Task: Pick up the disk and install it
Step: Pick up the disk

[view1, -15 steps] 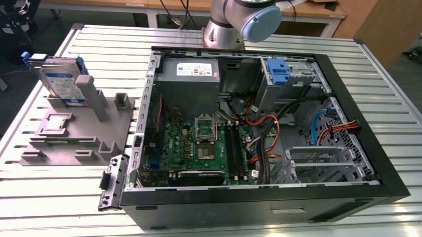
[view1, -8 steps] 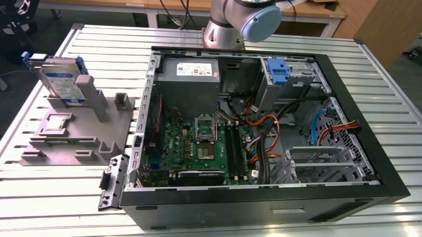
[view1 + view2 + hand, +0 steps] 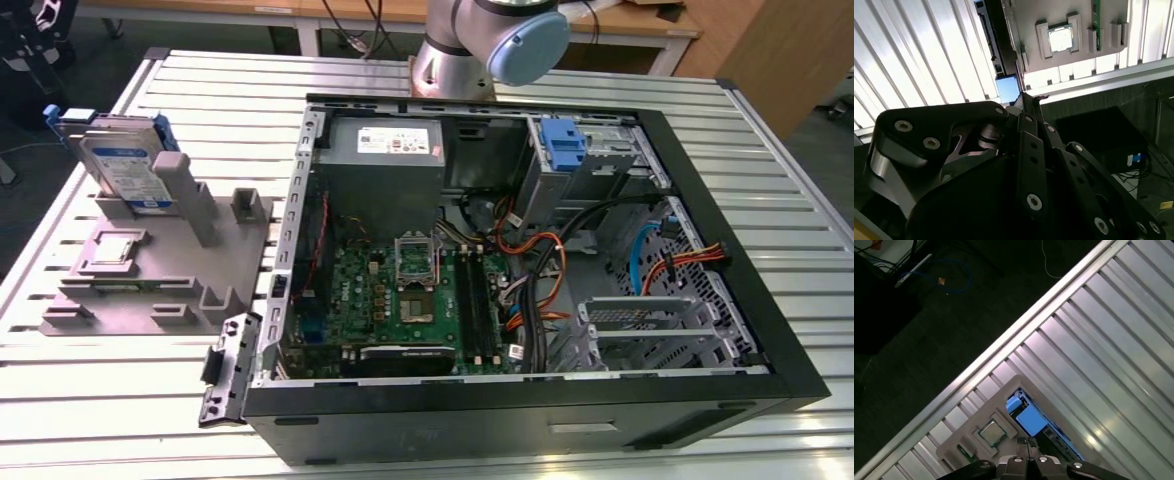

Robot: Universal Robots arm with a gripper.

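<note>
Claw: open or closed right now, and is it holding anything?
Claw: closed, holding nothing. The disk stands upright on the grey stand.

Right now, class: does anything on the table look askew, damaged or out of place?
Nothing is spilled or visibly broken. One oddity: a black bracket juts outward at an angle from the computer case's near corner, on the exterior view's left. The disk stands upright in the grey stand.

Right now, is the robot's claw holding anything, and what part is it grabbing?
Nothing is held. The gripper is shut on nothing, up above the grey stand, and the disk stands upright in that stand, untouched.
</note>
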